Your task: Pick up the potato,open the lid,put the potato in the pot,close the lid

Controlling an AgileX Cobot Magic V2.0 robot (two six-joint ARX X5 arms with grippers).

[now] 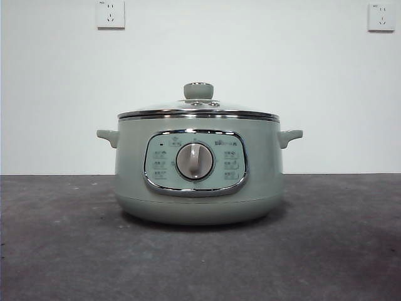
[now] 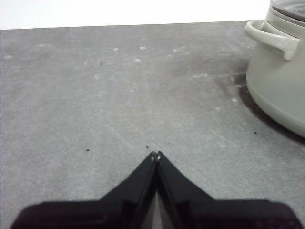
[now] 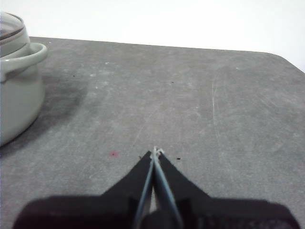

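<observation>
The sage-green pot (image 1: 199,182) stands in the middle of the table in the front view, its grey dial facing the camera. The glass lid (image 1: 198,108) with its green knob sits closed on the pot. The potato is not in view in any frame. My left gripper (image 2: 155,155) is shut and empty above bare table, with the pot (image 2: 279,81) off to one side. My right gripper (image 3: 155,151) is shut and empty above bare table, with the pot (image 3: 16,90) and its side handle off to the other side. Neither arm shows in the front view.
The dark grey table (image 1: 62,251) runs to a white wall with two sockets (image 1: 110,14). The table's far edge and a rounded corner (image 3: 281,57) show in the right wrist view.
</observation>
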